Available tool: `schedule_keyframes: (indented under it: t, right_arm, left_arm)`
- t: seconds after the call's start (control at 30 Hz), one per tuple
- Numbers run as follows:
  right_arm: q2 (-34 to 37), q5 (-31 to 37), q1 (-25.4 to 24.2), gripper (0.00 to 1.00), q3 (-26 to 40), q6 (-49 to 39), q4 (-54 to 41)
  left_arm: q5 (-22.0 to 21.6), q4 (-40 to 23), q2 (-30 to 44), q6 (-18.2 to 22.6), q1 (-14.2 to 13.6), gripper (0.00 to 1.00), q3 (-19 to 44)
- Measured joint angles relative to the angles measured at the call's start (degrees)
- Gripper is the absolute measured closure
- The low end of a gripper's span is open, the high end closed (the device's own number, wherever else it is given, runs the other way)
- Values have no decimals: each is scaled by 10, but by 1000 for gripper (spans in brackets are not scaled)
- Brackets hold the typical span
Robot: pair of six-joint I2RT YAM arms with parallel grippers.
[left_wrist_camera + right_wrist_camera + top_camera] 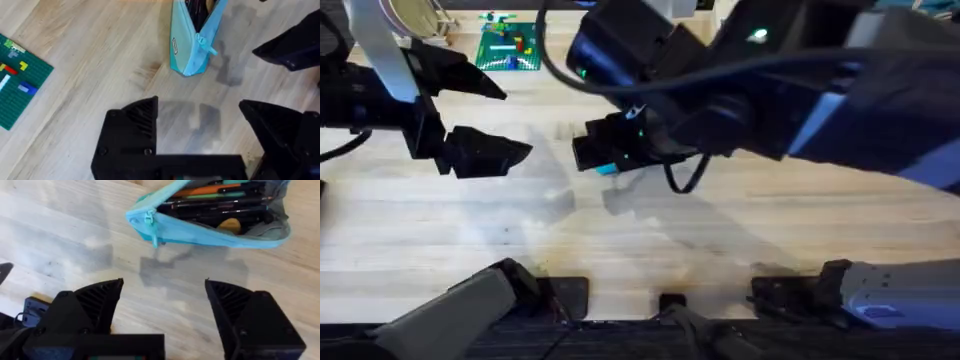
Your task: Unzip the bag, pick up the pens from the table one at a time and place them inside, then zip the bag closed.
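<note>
The table (60,240) carries the bag (210,232), lying unzipped with pens (220,207) already inside among other items — loading appears done. No loose pens are visible on the surrounding wood. Remaining step, by judgement: closing the zipper (150,222). The right gripper (165,297) hovers beside the bag, fingers spread and empty; the left gripper (200,117) likewise — spread, empty.

The overhead camera looks down and forward across the table (650,235), the right arm looming large and dark beneath it. Each of the 2 wrist cameras looks down close over the planks. Both catch the bag (192,42) (210,222), lying open.
</note>
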Motion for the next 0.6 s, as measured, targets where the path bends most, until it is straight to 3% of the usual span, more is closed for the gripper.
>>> schedule_keyframes:
  t: [0.6]
  right_arm:
    - [46, 35, 5, 7, 0, 34, 40]
  left_arm:
    - [0, 0, 0, 4, 0, 7, 0]
